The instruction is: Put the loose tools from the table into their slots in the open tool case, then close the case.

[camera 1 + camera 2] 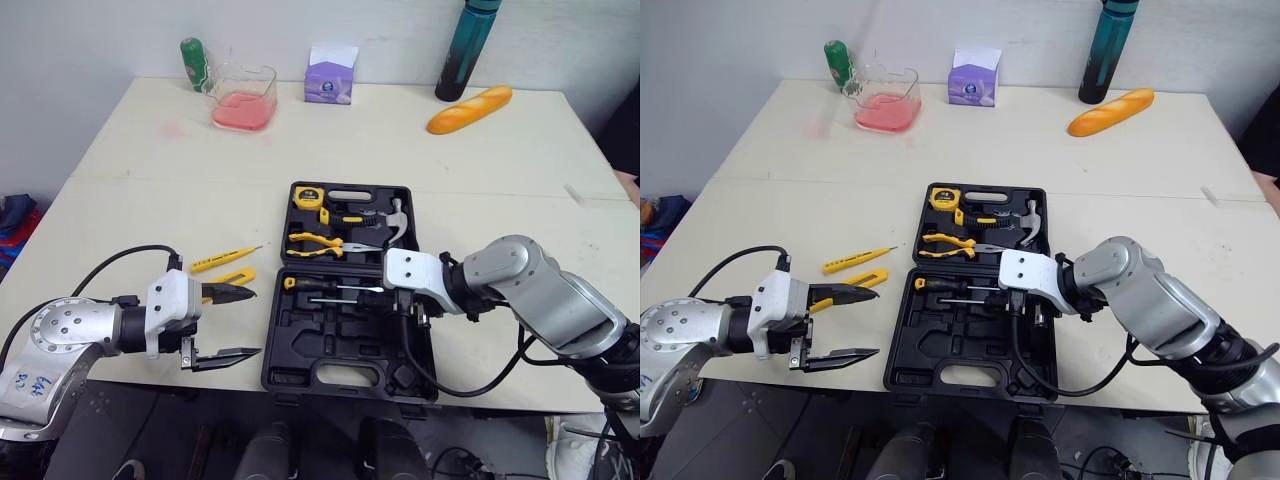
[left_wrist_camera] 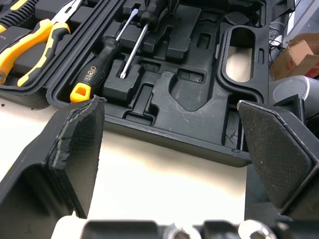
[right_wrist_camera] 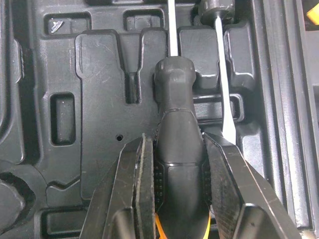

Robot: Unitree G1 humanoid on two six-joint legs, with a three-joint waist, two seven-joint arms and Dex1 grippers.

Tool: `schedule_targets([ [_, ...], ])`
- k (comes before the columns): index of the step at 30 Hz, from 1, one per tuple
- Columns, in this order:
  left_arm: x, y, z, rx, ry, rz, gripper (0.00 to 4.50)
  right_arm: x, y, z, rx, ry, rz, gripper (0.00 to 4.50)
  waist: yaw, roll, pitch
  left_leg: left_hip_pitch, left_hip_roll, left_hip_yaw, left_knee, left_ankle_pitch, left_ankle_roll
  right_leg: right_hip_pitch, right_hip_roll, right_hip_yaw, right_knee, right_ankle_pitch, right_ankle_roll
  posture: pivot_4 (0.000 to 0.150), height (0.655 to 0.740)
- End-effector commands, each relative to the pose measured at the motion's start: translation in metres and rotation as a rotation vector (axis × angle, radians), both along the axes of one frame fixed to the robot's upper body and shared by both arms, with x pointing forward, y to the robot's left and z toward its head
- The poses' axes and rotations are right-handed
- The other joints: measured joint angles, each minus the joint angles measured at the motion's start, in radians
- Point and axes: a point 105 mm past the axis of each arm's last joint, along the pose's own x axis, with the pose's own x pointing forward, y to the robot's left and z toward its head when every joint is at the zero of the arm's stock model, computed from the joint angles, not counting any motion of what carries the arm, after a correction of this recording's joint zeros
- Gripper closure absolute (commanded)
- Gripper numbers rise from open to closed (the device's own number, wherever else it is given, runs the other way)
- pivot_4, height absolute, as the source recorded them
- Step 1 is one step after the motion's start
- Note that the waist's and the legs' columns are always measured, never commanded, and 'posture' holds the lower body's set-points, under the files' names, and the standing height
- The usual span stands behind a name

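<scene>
The right arm reaches in from the right side of the table [image 1: 200, 180], wrist bent over so the right gripper [image 3: 177, 149] points down into the near half of the open tool case [image 1: 300, 350]. Its fingers are pinched on the black handle of a screwdriver [image 3: 173, 79], whose shaft runs along the moulded tray just beside a second screwdriver [image 1: 310, 284] lying in its slot. Whether the held one is seated I can't tell. The left arm lies low along the near table edge, forearm aimed at the case. The left gripper [image 1: 232, 322] hangs spread wide just beside the case, holding nothing. A thin yellow tool [image 1: 225, 259] and a stubby yellow tool [image 1: 228, 278] lie loose on the table by its far finger.
</scene>
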Motion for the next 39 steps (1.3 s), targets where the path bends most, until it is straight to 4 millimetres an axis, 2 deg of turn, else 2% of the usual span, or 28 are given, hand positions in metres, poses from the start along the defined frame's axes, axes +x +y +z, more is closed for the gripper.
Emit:
schedule_targets([
  [1, -0.004, -0.004, 0.006, 0.017, -0.032, -0.019, 0.0, -0.002, 0.0, -0.004, -0.01, 0.002, -0.001, 2.38, 0.0, 0.0, 0.0, 0.0, 0.0, 0.0, 0.0, 0.0, 0.0, 0.0, 0.0, 0.0, 0.0, 0.0, 0.0, 0.15, 0.74],
  [2, -0.003, -0.004, 0.006, 0.016, -0.032, -0.018, 0.0, -0.001, 0.003, -0.001, 0.014, -0.007, 0.003, 2.13, 0.0, 0.0, 0.0, 0.0, 0.0, 0.0, 0.0, 0.0, 0.0, 0.0, 0.0, 0.0, 0.0, 0.0, 0.0, 0.15, 0.74],
  [5, -0.003, -0.004, 0.006, 0.014, -0.031, -0.015, 0.0, -0.005, 0.006, 0.009, 0.049, -0.009, 0.052, 0.64, 0.001, 0.0, 0.0, 0.0, 0.0, 0.0, 0.0, 0.0, 0.0, 0.0, 0.0, 0.0, 0.0, 0.0, 0.0, 0.15, 0.74],
  [11, -0.002, -0.004, 0.007, 0.008, -0.033, -0.011, 0.0, -0.009, -0.002, 0.031, 0.073, -0.007, 0.11, 0.64, 0.002, 0.0, 0.0, 0.0, 0.0, 0.0, 0.0, 0.0, 0.0, 0.0, 0.0, 0.0, 0.0, 0.0, 0.0, 0.15, 0.74],
  [14, -0.002, -0.004, 0.007, 0.007, -0.035, -0.009, 0.0, -0.007, -0.004, 0.034, 0.122, -0.026, 0.13, 0.64, 0.002, 0.0, 0.0, 0.0, 0.0, 0.0, 0.0, 0.0, 0.0, 0.0, 0.0, 0.0, 0.0, 0.0, 0.0, 0.15, 0.74],
  [15, -0.001, -0.004, 0.007, 0.007, -0.036, -0.008, 0.0, -0.004, -0.001, 0.038, 0.184, -0.054, 0.14, 0.64, 0.002, -0.001, 0.0, 0.0, 0.0, 0.0, 0.0, 0.0, 0.0, 0.0, 0.0, 0.0, 0.0, 0.0, 0.0, 0.15, 0.74],
  [16, -0.001, -0.004, 0.007, 0.006, -0.038, -0.006, 0.0, -0.004, 0.009, 0.05, 0.34, -0.102, 0.188, 0.64, 0.002, -0.001, 0.0, 0.0, 0.0, 0.0, 0.0, 0.0, 0.0, 0.0, 0.0, 0.0, 0.0, 0.0, 0.0, 0.15, 0.74],
  [18, -0.001, -0.003, 0.007, 0.007, -0.041, -0.003, 0.0, -0.007, 0.014, 0.064, 0.535, -0.157, 0.253, 0.64, 0.0, -0.004, 0.0, 0.0, 0.001, 0.0, -0.001, 0.0, 0.0, 0.001, 0.001, -0.001, -0.001, 0.0, 0.0, 0.15, 0.74],
  [19, -0.001, -0.003, 0.007, 0.007, -0.041, -0.003, 0.0, -0.01, 0.013, 0.065, 0.571, -0.164, 0.278, 0.64, 0.001, -0.004, 0.001, 0.0, 0.001, 0.0, -0.001, 0.0, 0.0, 0.001, 0.001, -0.001, -0.001, 0.0, 0.0, 0.15, 0.74],
  [21, 0.0, -0.003, 0.007, 0.007, -0.044, -0.001, 0.0, -0.011, 0.006, 0.053, 0.541, -0.141, 0.267, 0.64, 0.003, -0.003, 0.001, 0.0, 0.0, 0.0, -0.001, 0.0, 0.0, 0.001, 0.001, 0.0, 0.0, 0.0, 0.0, 0.15, 0.74],
  [26, 0.002, -0.002, 0.006, 0.006, -0.05, 0.0, 0.0, -0.019, 0.001, 0.038, 0.661, -0.042, 0.268, 0.64, 0.008, -0.004, 0.001, 0.0, -0.001, 0.0, 0.0, 0.0, 0.001, 0.002, 0.0, -0.001, -0.001, 0.0, 0.0, 0.15, 0.74],
  [27, 0.002, -0.002, 0.006, 0.006, -0.051, 0.0, 0.0, -0.018, -0.002, 0.035, 0.683, -0.033, 0.249, 0.87, 0.007, -0.004, 0.001, 0.0, -0.001, 0.0, 0.0, 0.0, 0.001, 0.002, 0.0, -0.001, -0.001, 0.0, 0.0, 0.15, 0.74],
  [28, 0.002, -0.002, 0.006, 0.005, -0.05, -0.001, 0.0, -0.016, -0.006, 0.029, 0.675, -0.043, 0.235, 0.87, 0.005, -0.004, 0.001, 0.0, -0.001, 0.0, 0.0, 0.0, 0.001, 0.001, 0.0, -0.001, 0.0, 0.0, 0.0, 0.15, 0.74],
  [29, 0.002, -0.002, 0.006, 0.006, -0.051, -0.002, 0.0, -0.014, -0.008, 0.022, 0.655, -0.052, 0.233, 1.46, 0.004, -0.004, 0.001, 0.001, 0.0, 0.0, 0.0, 0.0, 0.001, 0.001, 0.0, -0.001, 0.0, 0.0, 0.0, 0.15, 0.74],
  [30, 0.002, -0.002, 0.006, 0.006, -0.051, -0.003, 0.0, -0.013, -0.009, 0.018, 0.646, -0.065, 0.23, 1.68, 0.002, -0.004, 0.001, 0.0, 0.0, 0.0, 0.0, 0.0, 0.001, 0.001, 0.0, 0.0, 0.0, 0.0, 0.0, 0.15, 0.74],
  [31, 0.002, -0.002, 0.006, 0.007, -0.05, -0.004, 0.0, -0.01, -0.01, 0.015, 0.645, -0.078, 0.22, 2.14, 0.001, -0.004, 0.001, 0.001, 0.0, 0.0, 0.0, 0.0, 0.001, 0.001, 0.0, 0.0, 0.0, 0.0, 0.0, 0.15, 0.74],
  [35, 0.002, -0.003, 0.006, 0.009, -0.052, -0.008, 0.0, -0.004, -0.008, 0.008, 0.661, -0.095, 0.203, 4.22, 0.001, -0.004, 0.001, 0.001, 0.0, 0.001, 0.0, 0.0, 0.001, 0.001, 0.0, 0.0, 0.001, 0.0, 0.0, 0.15, 0.74],
  [36, 0.002, -0.003, 0.006, 0.01, -0.053, -0.009, 0.0, -0.003, -0.006, 0.006, 0.66, -0.096, 0.205, 4.44, 0.001, -0.004, 0.001, 0.001, 0.0, 0.0, 0.0, 0.0, 0.001, 0.001, 0.0, 0.0, 0.001, 0.0, 0.0, 0.15, 0.74],
  [39, 0.003, -0.004, 0.007, 0.011, -0.053, -0.011, 0.0, -0.003, -0.002, 0.001, 0.649, -0.094, 0.219, 4.44, 0.002, -0.004, 0.001, 0.001, 0.0, 0.0, 0.0, 0.0, 0.001, 0.001, 0.0, 0.0, 0.001, 0.0, 0.0, 0.15, 0.74],
])
